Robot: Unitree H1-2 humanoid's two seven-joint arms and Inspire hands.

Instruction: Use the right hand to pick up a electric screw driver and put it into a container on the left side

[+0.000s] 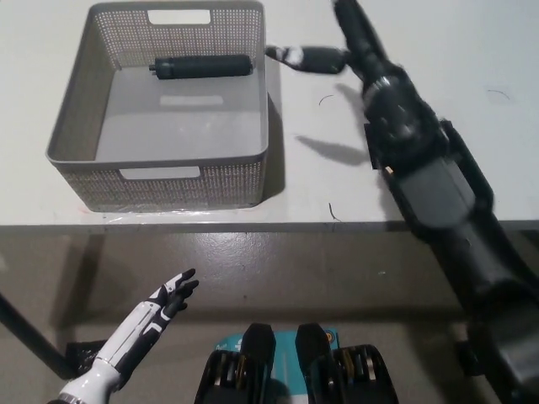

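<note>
A black, cylindrical electric screwdriver (202, 66) lies on its side inside the grey mesh basket (160, 181), against its far wall. My black right arm reaches up the right side of the table, with the right hand (349, 38) raised near the top edge, just right of the basket's far right corner. A dark, blurred, elongated shape with a pale patch (303, 57) points left from the hand toward the basket rim. Whether it is part of the hand or something held, I cannot tell. My white left hand (164, 303) rests open below the table's front edge.
The basket stands on the left half of a white table (472, 50), close to the front edge (253, 225). A long shadow (328, 150) falls on the table right of the basket. Grey floor lies below the table edge.
</note>
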